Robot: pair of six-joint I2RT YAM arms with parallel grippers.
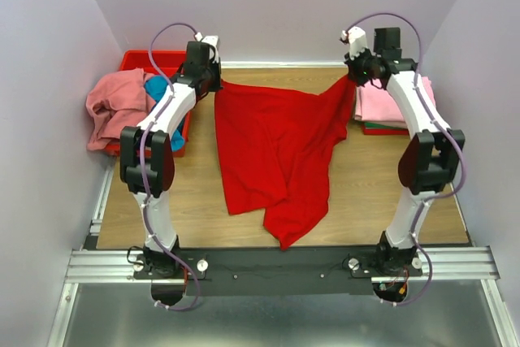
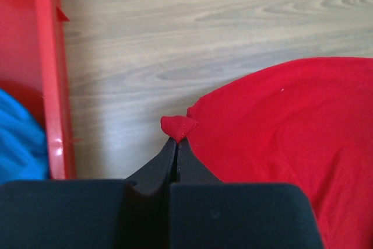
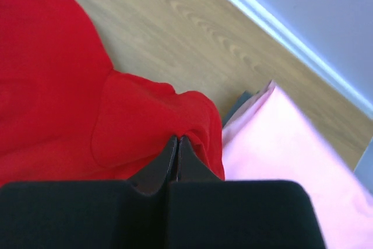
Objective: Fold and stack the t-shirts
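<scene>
Nearest the arm bases, the lower part of the bright red cloth t-shirt [image 1: 276,152] lay rumpled on the pale wooden worktop [image 1: 382,193], one fold reaching almost to the near edge. From there the shirt spread back across the middle of the worktop, and its far edge ran between the two hands.

The left hand [image 2: 178,139] was clenched on the shirt's far left corner. In the left wrist view a small nub of red cloth stuck out past the pressed-together fingertips, over bare wood. The right hand [image 3: 178,141] was clenched on the far right corner, with red fabric bunched at its tips and the cloth rising to it in a peak.

Farther back on the left, a rigid red plastic bin [image 1: 146,61] stood in the corner. A salmon pink t-shirt [image 1: 114,107] was draped over its outer rim and a teal blue t-shirt [image 2: 20,138] lay inside. At the far right, a folded light pink t-shirt [image 1: 378,103] lay flat by the wall, just beside the red shirt's gripped corner, with a dark layer [image 3: 239,106] showing under it.
</scene>
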